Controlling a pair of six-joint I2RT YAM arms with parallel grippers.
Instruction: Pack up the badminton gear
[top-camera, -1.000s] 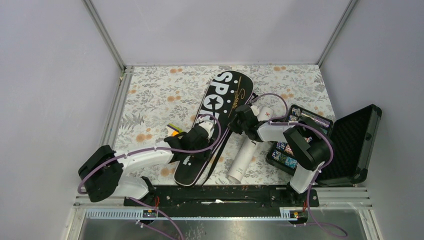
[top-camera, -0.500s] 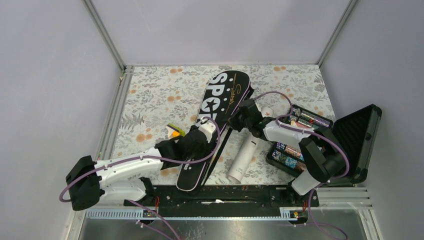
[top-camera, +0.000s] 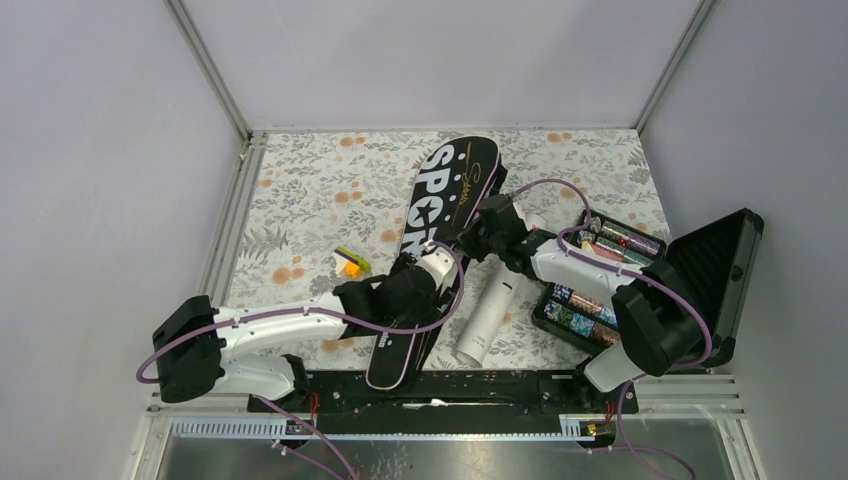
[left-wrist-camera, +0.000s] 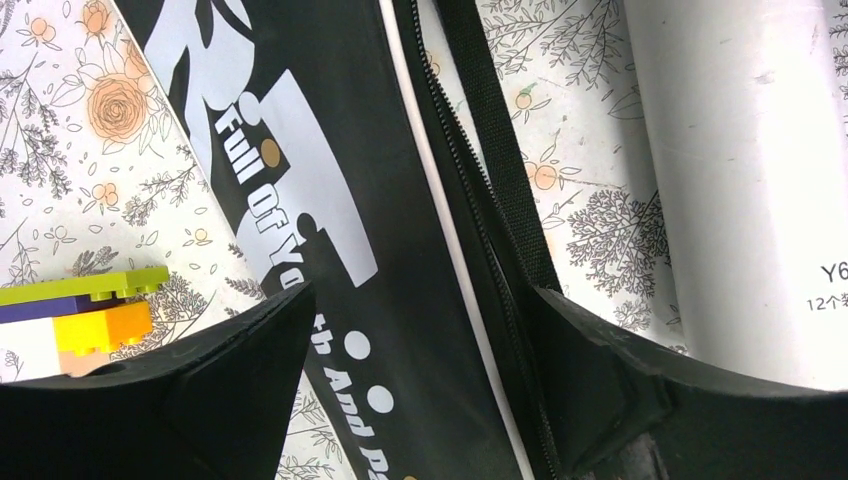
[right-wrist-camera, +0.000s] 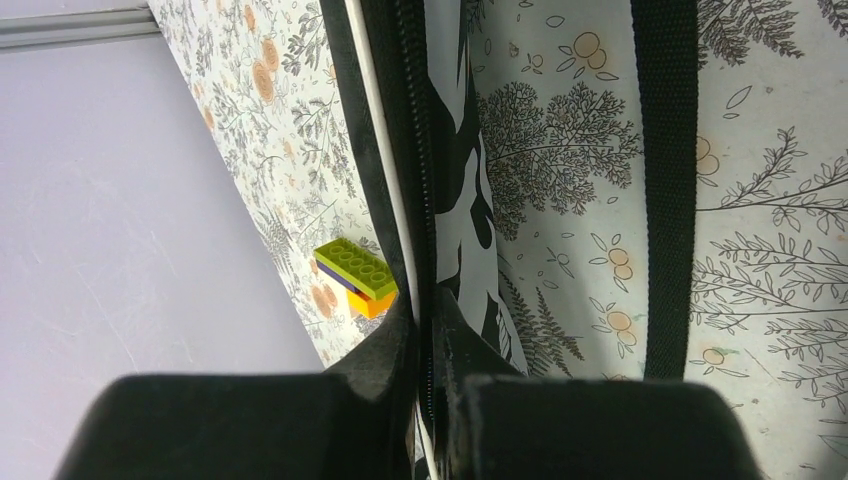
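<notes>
The black racket-shaped bag (top-camera: 445, 190) lettered "SPORT" lies slantwise on the floral table, its narrow end near the arm bases. My left gripper (top-camera: 432, 272) hovers open over the narrow part. In the left wrist view the bag (left-wrist-camera: 330, 200) runs between the spread fingers (left-wrist-camera: 200, 390), which do not touch it. My right gripper (top-camera: 478, 238) is shut on the bag's zipper edge (right-wrist-camera: 428, 250) at its right side. The long white tube (top-camera: 487, 320) lies just right of the bag, and the tube (left-wrist-camera: 740, 180) fills the right of the left wrist view.
A small stack of green, purple and orange toy bricks (top-camera: 350, 262) sits left of the bag. An open black hard case (top-camera: 715, 270) with colourful foil-wrapped items (top-camera: 580, 305) stands at the right. The bag's black strap (right-wrist-camera: 663, 180) trails over the table.
The left gripper's jaws have spread wider and it has moved right over the bag's narrow part. The bag has shifted, its near end swinging right, with the right gripper still shut on its edge.
</notes>
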